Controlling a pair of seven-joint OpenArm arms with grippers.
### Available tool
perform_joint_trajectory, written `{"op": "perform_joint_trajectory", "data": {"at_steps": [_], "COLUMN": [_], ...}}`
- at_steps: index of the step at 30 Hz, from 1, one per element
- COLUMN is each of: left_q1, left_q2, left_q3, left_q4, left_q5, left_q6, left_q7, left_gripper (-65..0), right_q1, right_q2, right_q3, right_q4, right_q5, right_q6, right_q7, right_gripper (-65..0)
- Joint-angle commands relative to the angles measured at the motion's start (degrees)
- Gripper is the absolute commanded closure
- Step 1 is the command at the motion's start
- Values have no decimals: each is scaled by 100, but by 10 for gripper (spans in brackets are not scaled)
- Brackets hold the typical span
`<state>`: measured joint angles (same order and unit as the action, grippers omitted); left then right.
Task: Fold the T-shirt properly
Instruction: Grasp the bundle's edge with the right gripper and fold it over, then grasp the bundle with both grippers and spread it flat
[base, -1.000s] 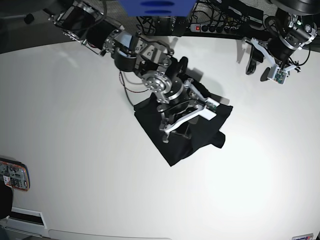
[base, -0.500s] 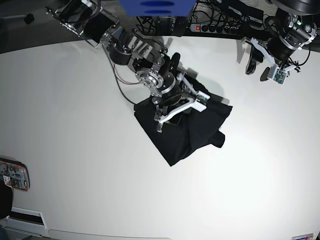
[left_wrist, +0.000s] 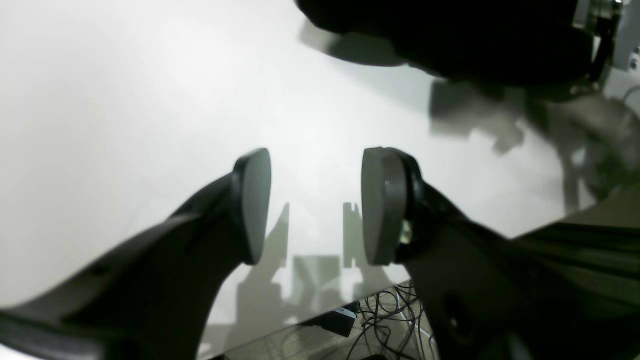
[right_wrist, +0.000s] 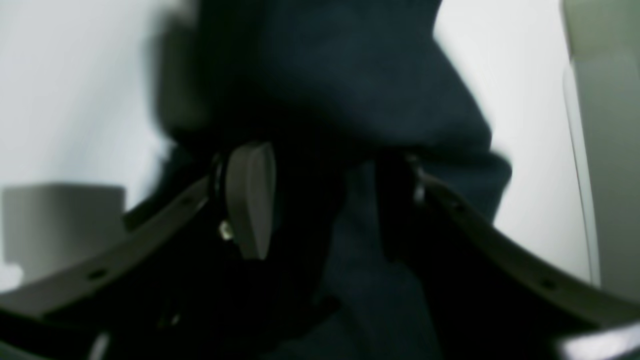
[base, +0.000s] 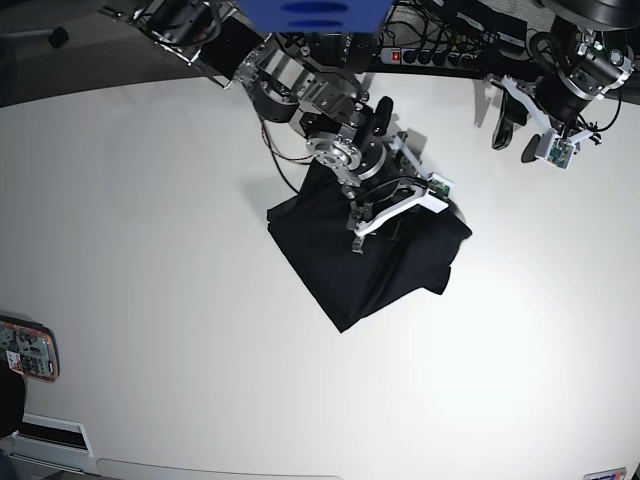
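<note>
The black T-shirt (base: 345, 285) lies loosely bunched in an uneven, irregular shape in the middle of the white table (base: 150, 250). My right gripper (base: 385, 225) hovers over its far half. In the right wrist view its jaws stand apart, one grey pad (right_wrist: 250, 200) is bare, and the blurred dark cloth (right_wrist: 350, 75) fills the background. My left gripper (base: 512, 135) hangs over bare table at the back right, far from the shirt. It is open in the left wrist view (left_wrist: 315, 205), with nothing between the pads (left_wrist: 252, 205).
A power strip and cables (base: 420, 55) run along the table's back edge. A blue object (base: 310, 15) sits at the top. A small device (base: 25, 350) lies at the left edge near the front.
My right arm has swung back and to the right over the shirt, jaws still apart. The cloth's far right edge has shifted slightly. The left arm has not moved.
</note>
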<state>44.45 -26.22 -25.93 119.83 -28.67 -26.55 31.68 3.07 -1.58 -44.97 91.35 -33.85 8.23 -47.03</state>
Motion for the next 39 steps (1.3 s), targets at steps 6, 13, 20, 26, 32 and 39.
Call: {"op": "perform_joint_trajectory", "data": {"at_steps": [6, 13, 20, 26, 32, 39], "left_q1": [26, 43, 52, 26, -185, -1029], "left_q2": [-46, -46, -29, -29, -46, 499], "left_q3": [-48, -48, -57, -13, 479, 1982], "left_q4": [74, 74, 74, 83, 74, 13], "left_q5": [-65, -65, -65, -65, -13, 1895], "left_q6": [-5, -5, -5, -5, 4, 444], "left_q7": [-131, -131, -131, -131, -122, -113], "left_gripper": [-282, -282, -282, -282, -282, -282], "right_q1": [515, 1095, 1201, 1157, 1165, 1201], "right_q2": [-294, -742, -742, -734, -725, -725], "right_q3": [36, -263, -501, 71, 932, 1477], "right_q4": [-137, -1491, -1676, -445, 162, 118], "right_q5": [-57, -31, -22, -22, -22, -22], "right_q6": [-45, -54, -71, -36, 544, 553], "right_q7": [4, 232, 531, 505, 206, 206], "right_gripper": [-311, -311, -311, -311, -311, -311]}}
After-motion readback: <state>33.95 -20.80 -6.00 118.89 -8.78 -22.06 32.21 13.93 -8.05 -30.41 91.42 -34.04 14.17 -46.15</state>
